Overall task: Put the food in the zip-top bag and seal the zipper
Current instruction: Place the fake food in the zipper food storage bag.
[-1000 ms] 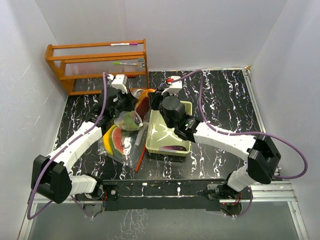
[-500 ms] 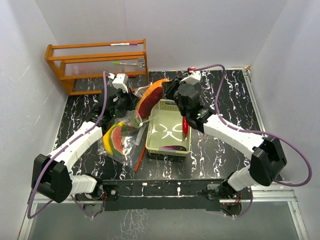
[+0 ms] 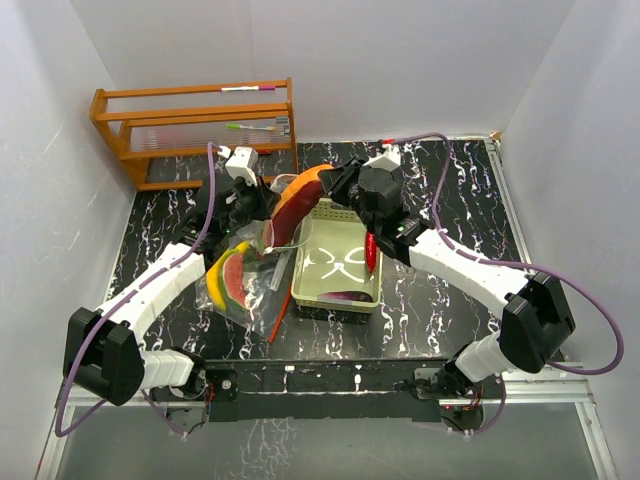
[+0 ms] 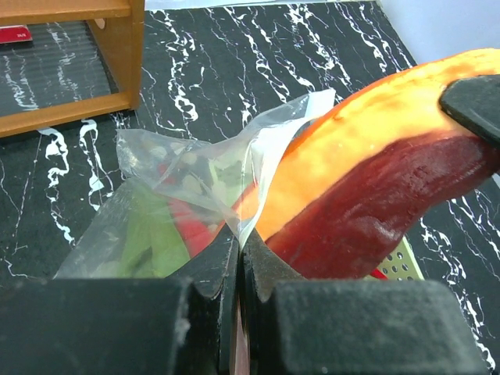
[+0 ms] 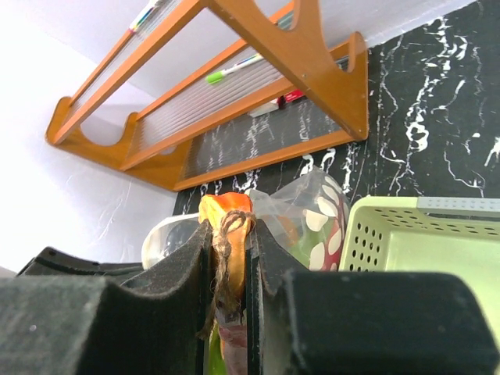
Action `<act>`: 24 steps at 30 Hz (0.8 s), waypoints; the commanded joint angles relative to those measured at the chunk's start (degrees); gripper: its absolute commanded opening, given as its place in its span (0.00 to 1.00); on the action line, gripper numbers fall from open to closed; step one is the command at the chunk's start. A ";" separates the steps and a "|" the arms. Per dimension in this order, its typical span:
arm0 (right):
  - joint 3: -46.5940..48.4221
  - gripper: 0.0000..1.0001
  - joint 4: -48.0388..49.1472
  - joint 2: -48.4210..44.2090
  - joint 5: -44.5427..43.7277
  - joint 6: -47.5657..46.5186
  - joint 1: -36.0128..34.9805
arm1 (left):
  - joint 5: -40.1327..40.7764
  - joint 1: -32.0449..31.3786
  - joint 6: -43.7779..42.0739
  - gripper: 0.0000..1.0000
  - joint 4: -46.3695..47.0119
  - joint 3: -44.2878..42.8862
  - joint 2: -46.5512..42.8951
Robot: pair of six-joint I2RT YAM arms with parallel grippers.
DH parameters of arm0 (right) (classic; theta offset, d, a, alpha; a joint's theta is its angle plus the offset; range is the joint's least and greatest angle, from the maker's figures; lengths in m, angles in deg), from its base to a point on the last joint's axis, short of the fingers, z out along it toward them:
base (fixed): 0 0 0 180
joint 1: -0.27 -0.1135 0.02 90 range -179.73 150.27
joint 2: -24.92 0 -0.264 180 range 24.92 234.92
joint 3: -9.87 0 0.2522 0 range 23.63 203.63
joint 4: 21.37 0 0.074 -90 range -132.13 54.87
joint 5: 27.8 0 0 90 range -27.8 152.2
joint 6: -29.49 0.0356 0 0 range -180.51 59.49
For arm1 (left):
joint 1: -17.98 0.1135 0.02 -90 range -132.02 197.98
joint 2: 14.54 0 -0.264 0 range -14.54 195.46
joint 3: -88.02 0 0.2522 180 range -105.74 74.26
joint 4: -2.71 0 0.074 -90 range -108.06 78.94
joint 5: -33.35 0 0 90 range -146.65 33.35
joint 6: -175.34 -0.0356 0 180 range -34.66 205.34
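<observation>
The clear zip-top bag (image 3: pixel 240 285) lies left of the basket and holds the yellow banana (image 3: pixel 215 282), the watermelon slice (image 3: pixel 235 278) and something green. My left gripper (image 3: pixel 247 207) is shut on the bag's upper edge and holds the mouth up; the left wrist view shows the film (image 4: pixel 195 168) pinched between the fingertips (image 4: pixel 240 238). My right gripper (image 3: pixel 335 187) is shut on the end of the orange wedge (image 3: pixel 298 203), orange and dark red. The wedge's lower end is at the bag's mouth (image 4: pixel 367 187). The right wrist view shows the wedge (image 5: pixel 230 212) clamped in the gripper (image 5: pixel 232 234).
The pale green basket (image 3: pixel 312 290) stands mid-table with the purple aubergine (image 3: pixel 350 296) and red chilli (image 3: pixel 372 250) in it. A wooden rack (image 3: pixel 195 125) with pens stands at the back left. The bag's red zipper strip (image 3: pixel 280 312) lies beside the basket. White walls enclose the table.
My right gripper moved a little to the right with the orange wedge and kept it at the bag's mouth. My left gripper kept hold of the bag's edge.
</observation>
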 commanded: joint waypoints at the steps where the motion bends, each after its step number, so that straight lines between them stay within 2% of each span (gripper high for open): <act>1: 0.21 0.08 3.44 -2.32 -7.32 4.57 0.31 | -2.08 -0.22 0.40 0.00 4.29 0.24 -0.61; 8: 0.24 0.08 4.08 -0.85 -9.06 7.29 -0.36 | -4.01 -0.37 2.48 0.00 6.58 1.34 0.13; 15: -0.84 0.08 6.23 -0.78 -14.90 4.21 -3.55 | -4.06 -0.81 2.95 0.00 6.92 1.36 0.85; 24: 1.10 0.08 15.00 5.15 -27.52 -11.80 -16.91 | -4.25 -1.17 2.96 0.00 6.29 0.49 1.24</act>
